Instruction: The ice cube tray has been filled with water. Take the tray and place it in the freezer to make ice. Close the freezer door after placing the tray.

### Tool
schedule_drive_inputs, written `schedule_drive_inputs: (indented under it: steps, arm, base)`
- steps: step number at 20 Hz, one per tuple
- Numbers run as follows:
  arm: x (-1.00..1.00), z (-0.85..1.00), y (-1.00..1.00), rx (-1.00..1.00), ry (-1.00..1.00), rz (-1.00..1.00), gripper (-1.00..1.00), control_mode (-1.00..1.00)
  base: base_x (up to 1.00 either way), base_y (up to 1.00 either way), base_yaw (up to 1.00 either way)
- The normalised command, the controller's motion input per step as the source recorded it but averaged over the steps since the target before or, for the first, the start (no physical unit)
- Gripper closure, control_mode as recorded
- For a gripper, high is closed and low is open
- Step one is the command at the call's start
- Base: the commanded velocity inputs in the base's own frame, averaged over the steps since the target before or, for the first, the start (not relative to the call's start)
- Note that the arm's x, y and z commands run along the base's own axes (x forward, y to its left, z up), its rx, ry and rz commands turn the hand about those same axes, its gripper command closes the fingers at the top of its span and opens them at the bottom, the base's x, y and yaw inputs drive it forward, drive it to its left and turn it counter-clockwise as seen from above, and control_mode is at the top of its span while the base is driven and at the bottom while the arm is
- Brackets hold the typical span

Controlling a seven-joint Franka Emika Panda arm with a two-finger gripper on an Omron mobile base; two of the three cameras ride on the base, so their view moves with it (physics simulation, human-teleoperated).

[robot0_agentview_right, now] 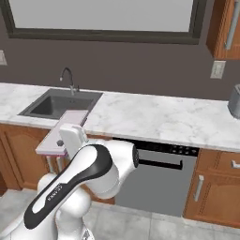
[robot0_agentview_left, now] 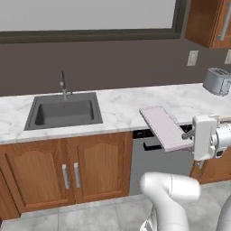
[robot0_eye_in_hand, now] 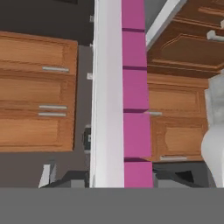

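The ice cube tray [robot0_agentview_left: 163,127] is a pale pinkish-white slab held in the air, level with the counter's front edge and above the dishwasher [robot0_agentview_left: 155,161]. My gripper [robot0_agentview_left: 188,134] is shut on its near end. From the right base the tray [robot0_agentview_right: 66,130] juts out from the gripper [robot0_agentview_right: 61,143] toward the sink [robot0_agentview_right: 60,104]. In the hand view the tray [robot0_eye_in_hand: 121,96] runs away edge-on, a white strip beside a magenta one, clamped at the gripper [robot0_eye_in_hand: 124,177]. The freezer and its door are out of view.
The marble counter [robot0_agentview_left: 122,106] holds a sink [robot0_agentview_left: 65,110] with a faucet [robot0_agentview_left: 63,85] on the left and a toaster [robot0_agentview_left: 217,80] at the far right. Wooden cabinets [robot0_agentview_left: 67,171] stand below, and a window [robot0_agentview_left: 90,16] sits above the dark wall.
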Motion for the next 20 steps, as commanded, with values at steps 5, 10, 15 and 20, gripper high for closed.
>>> schedule_drive_inputs:
  steps: [5,10,15,20]
  arm:
    - [0.0,0.0,0.0,0.0,0.0,0.0,1.0,1.0]
    - [0.0,0.0,0.0,0.0,0.0,0.0,1.0,1.0]
    - [0.0,0.0,0.0,0.0,0.0,0.0,1.0,1.0]
    - [0.0,0.0,0.0,0.0,0.0,0.0,1.0,1.0]
  base:
    - [-0.86,-0.23,-0.01]
    - [-0.34,-0.01,0.06]
    - [0.0,0.0,0.33]
    - [0.0,0.0,0.57]
